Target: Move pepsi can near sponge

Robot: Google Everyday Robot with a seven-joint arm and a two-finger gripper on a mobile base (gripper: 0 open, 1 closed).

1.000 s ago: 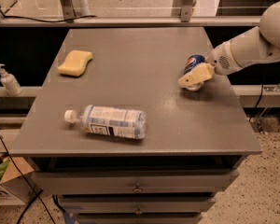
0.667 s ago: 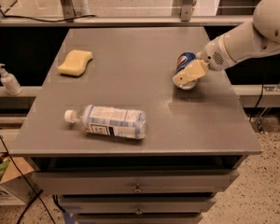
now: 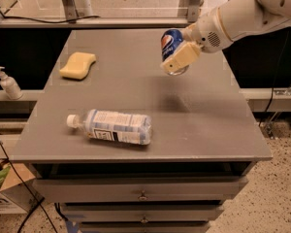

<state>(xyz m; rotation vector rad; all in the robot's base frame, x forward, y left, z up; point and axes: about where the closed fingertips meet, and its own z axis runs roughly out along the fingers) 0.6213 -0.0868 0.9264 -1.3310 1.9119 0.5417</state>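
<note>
My gripper (image 3: pixel 177 57) is shut on the pepsi can (image 3: pixel 170 42), a dark-blue can with a round red-white-blue logo, and holds it tilted in the air above the right middle of the grey table (image 3: pixel 203 115). Its shadow falls on the tabletop below. The pale yellow sponge (image 3: pixel 78 65) lies flat at the table's back left, well to the left of the can. My white arm (image 3: pixel 242 16) reaches in from the upper right.
A clear plastic bottle (image 3: pixel 111 126) with a white label lies on its side at the table's front left. A soap dispenser (image 3: pixel 8 84) stands on a ledge left of the table. Drawers sit below the front edge.
My gripper has lifted the can off the table's right side and carried it left, toward the middle. The sponge and the bottle have not moved.
</note>
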